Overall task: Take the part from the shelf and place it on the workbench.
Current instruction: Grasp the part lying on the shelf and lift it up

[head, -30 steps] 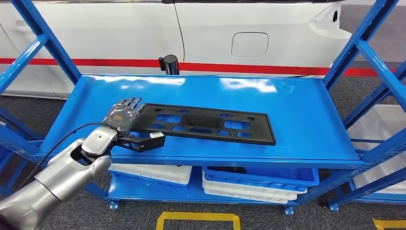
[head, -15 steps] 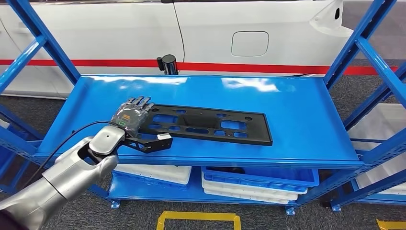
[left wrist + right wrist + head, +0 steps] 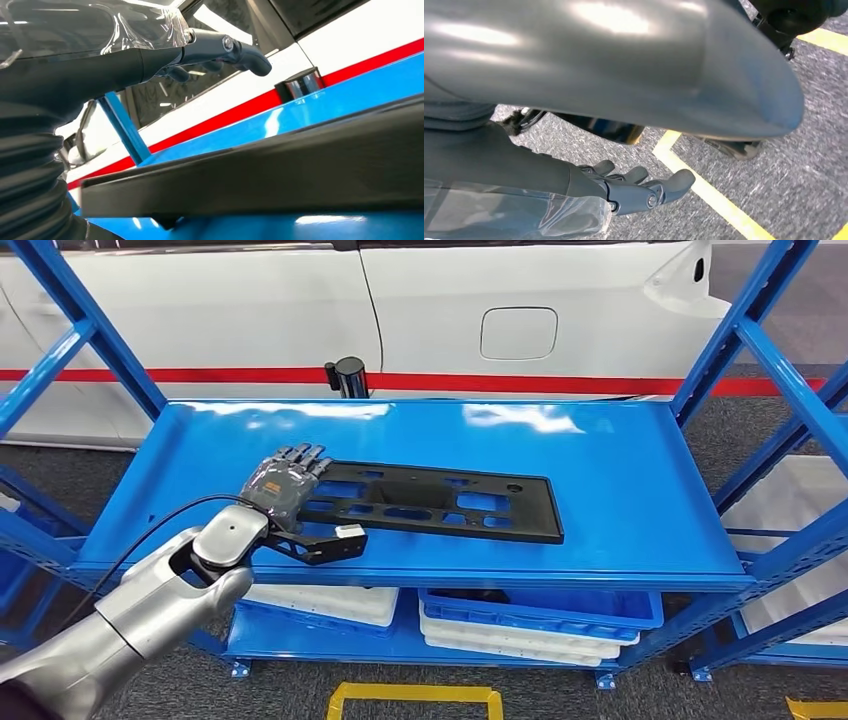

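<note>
The part [image 3: 425, 501], a long flat black plastic frame full of cut-outs, lies on the top shelf [image 3: 620, 470] of the blue rack. Going left to right, we see our left hand [image 3: 283, 483] spread over its left end, fingers apart above it in the wrist view, not yet closed on it. We judge it light and stiff, but long enough to droop or swing if held at one end. Our right hand [image 3: 639, 187] hangs loose, holding nothing.

Left hand [image 3: 283, 483] reaches forward, fingers extended; right hand [image 3: 634, 192] hangs open
</note>
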`<act>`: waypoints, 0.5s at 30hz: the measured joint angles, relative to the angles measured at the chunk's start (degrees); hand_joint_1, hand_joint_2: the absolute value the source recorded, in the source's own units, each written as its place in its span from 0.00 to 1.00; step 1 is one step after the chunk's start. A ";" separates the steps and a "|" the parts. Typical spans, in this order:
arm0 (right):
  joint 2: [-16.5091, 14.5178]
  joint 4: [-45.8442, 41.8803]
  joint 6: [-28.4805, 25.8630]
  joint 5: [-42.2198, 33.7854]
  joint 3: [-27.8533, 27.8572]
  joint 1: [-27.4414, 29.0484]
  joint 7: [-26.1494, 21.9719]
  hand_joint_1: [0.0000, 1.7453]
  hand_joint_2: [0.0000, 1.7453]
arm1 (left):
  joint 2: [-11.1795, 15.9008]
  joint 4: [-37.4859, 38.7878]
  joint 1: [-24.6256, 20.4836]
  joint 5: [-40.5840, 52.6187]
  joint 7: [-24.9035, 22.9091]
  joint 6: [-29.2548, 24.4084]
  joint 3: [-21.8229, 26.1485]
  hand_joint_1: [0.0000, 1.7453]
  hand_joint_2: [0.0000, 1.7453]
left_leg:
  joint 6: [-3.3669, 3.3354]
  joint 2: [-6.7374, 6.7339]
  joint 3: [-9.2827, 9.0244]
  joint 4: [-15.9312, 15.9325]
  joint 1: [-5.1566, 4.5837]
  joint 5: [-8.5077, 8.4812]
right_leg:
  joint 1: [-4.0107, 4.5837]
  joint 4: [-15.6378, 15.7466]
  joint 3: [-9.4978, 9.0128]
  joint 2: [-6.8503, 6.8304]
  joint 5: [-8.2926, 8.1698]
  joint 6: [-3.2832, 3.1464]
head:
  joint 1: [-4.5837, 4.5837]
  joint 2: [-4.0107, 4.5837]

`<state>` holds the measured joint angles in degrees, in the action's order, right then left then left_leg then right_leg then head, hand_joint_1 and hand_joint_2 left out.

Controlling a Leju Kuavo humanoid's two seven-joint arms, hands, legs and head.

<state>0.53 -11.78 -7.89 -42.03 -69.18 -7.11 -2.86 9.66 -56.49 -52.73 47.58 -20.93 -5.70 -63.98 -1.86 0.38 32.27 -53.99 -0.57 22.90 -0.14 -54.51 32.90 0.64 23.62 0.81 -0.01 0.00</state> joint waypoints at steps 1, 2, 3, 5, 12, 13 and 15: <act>-0.02 0.00 0.01 0.01 0.01 -0.01 -0.02 0.00 0.00 | -0.07 0.01 0.01 -0.12 0.04 -0.01 -0.02 0.00 1.00 | -0.11 0.07 -0.05 0.07 -0.13 -0.12 | -0.01 0.12 0.02 0.00 -0.07 0.24 | -0.02 0.01; -0.05 0.00 0.01 0.02 0.01 0.01 -0.03 0.00 0.00 | -0.13 0.04 0.04 -0.33 0.12 0.00 -0.03 0.00 1.00 | -0.25 0.15 -0.09 0.25 -0.27 -0.24 | -0.04 0.11 0.04 0.00 -0.11 0.47 | -0.08 0.01; -0.08 0.00 0.02 0.02 0.01 0.07 -0.03 0.00 0.00 | -0.16 0.11 0.13 -0.63 0.25 0.03 -0.02 0.00 1.00 | -0.41 0.17 -0.06 0.18 -0.31 -0.25 | -0.07 0.18 0.00 0.01 -0.15 0.65 | -0.07 0.01; -0.12 0.00 0.02 0.02 0.01 0.11 -0.03 0.00 0.00 | -0.19 0.32 0.25 -1.27 0.61 0.10 -0.01 0.00 1.00 | -0.95 0.18 -0.09 0.35 -0.14 -0.48 | -0.11 0.02 0.06 -0.01 0.06 1.12 | -0.08 0.01; -0.07 0.00 0.02 0.15 -0.01 0.27 -0.05 0.00 0.00 | -0.21 1.85 0.96 -2.16 2.13 -0.73 0.07 1.00 1.00 | -1.85 0.09 -0.35 0.53 0.12 -0.62 | -0.17 -17.35 7.96 -0.12 7.48 1.86 | 0.05 0.01; -0.06 0.00 0.02 0.21 -0.02 0.27 -0.05 0.00 0.00 | -0.21 2.03 1.03 -2.25 2.27 -0.74 0.08 1.00 1.00 | -1.84 0.14 -0.41 0.52 0.10 -0.61 | -0.17 -14.75 6.72 -0.12 5.79 1.74 | 0.05 0.01; -0.04 0.00 0.02 0.37 -0.01 0.19 -0.06 0.00 0.00 | -0.21 2.31 1.03 -2.29 2.47 -0.80 0.12 1.00 1.00 | -1.71 0.23 -0.55 0.49 0.07 -0.52 | -0.12 -5.41 2.10 -0.13 1.81 1.37 | 0.05 0.02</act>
<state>0.49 -11.78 -7.87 -41.66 -69.19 -6.93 -2.92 9.45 -54.18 -51.70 45.28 -18.46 -6.50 -63.87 -3.56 0.61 31.71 -53.49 -0.50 22.38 -0.27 -59.92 35.01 0.51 25.43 2.18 0.04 0.02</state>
